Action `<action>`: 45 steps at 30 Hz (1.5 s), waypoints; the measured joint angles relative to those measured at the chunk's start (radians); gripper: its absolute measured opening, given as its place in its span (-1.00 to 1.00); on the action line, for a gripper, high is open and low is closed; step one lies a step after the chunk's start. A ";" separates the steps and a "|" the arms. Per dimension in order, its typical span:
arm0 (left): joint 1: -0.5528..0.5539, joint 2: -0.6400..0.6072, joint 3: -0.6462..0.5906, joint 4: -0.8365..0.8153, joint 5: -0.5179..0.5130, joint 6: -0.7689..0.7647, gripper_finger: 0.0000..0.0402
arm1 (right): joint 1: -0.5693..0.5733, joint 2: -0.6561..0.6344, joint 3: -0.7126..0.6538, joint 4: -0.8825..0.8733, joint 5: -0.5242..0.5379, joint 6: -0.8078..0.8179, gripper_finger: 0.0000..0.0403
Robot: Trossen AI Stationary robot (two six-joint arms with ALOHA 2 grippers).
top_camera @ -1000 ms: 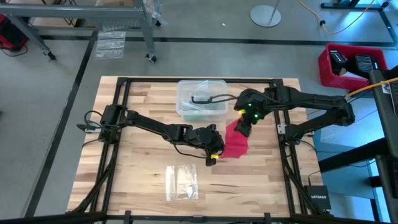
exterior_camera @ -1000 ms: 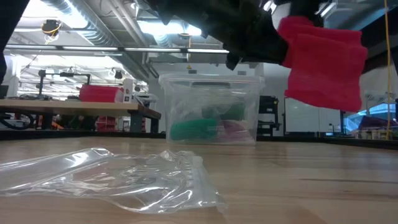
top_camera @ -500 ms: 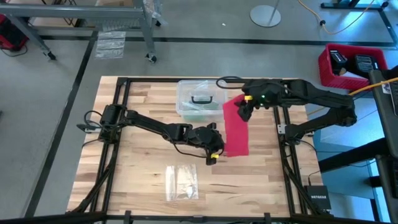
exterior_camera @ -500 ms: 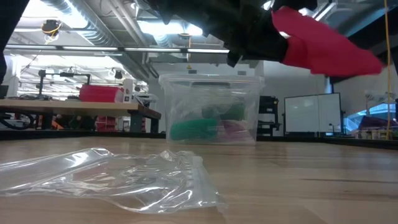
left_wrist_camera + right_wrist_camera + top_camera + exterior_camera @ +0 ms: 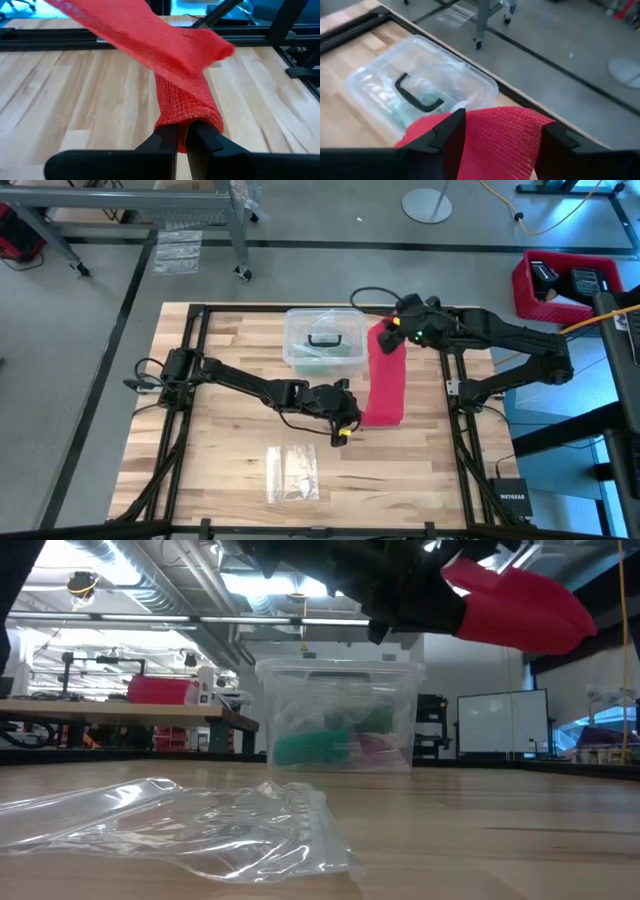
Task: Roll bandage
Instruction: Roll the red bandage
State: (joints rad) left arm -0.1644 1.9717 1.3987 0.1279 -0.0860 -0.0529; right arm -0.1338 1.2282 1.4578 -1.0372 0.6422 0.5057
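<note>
Red bandage (image 5: 385, 380) hangs stretched in the air between both arms, above the worktop (image 5: 230, 440), not lying on it. Its long axis runs from the near-centre of the worktop toward the far right side, rising as it goes.

Left gripper (image 5: 347, 420), near the worktop's centre, is pinched tight on the near end of the strip; in the left wrist view the fabric bunches just past its closed fingers (image 5: 167, 141) and fans up and away.

Right gripper (image 5: 385, 340), far side, just beside the clear plastic box w/ black handle (image 5: 322, 340), holds the other end across its width, fingers set about halfway apart w/ red fabric spanning the gap.

So each arm has one end; neither is nearer the free middle. Judgement: rolling turns on this axis, i.e. one end must turn about the strip's short width while the other feeds along its length.

A clear plastic bag (image 5: 292, 473) lies nearer the front edge, well apart.
</note>
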 joint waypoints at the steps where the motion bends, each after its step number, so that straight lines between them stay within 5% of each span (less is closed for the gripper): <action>1: -0.004 0.000 0.000 0.000 0.000 -0.003 -0.95 | -0.007 0.000 -0.014 0.015 0.014 -0.025 -0.04; 5: -0.009 -0.001 0.001 -0.022 0.001 -0.009 -0.95 | -0.038 0.000 -0.082 0.038 -0.031 -0.054 -0.04; 9: -0.015 -0.001 0.000 -0.061 0.019 -0.021 -0.95 | -0.092 0.000 -0.142 0.035 -0.459 -0.005 -0.04; 11: -0.015 -0.001 0.000 -0.070 0.020 -0.031 -0.95 | -0.090 0.001 -0.167 0.045 -0.557 -0.005 -0.04; 17: -0.013 0.015 -0.001 -0.070 0.070 -0.113 -0.95 | -0.091 0.000 -0.226 0.035 -0.497 -0.002 -0.04; 26: -0.012 0.083 0.000 -0.122 0.172 -0.158 -0.95 | -0.101 -0.032 -0.232 -0.108 -0.661 0.015 -0.04; 38: -0.005 0.099 0.000 -0.258 0.204 -0.122 -0.95 | -0.101 -0.095 -0.162 -0.131 -0.607 -0.039 -0.04; 45: 0.016 0.042 -0.001 -0.357 0.240 -0.048 -0.95 | 0.131 -0.130 -0.242 -0.083 -0.515 -0.002 -0.04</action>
State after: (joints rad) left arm -0.1485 2.0133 1.3976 -0.2289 0.1543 -0.1011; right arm -0.0030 1.0983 1.2158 -1.1198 0.1269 0.5034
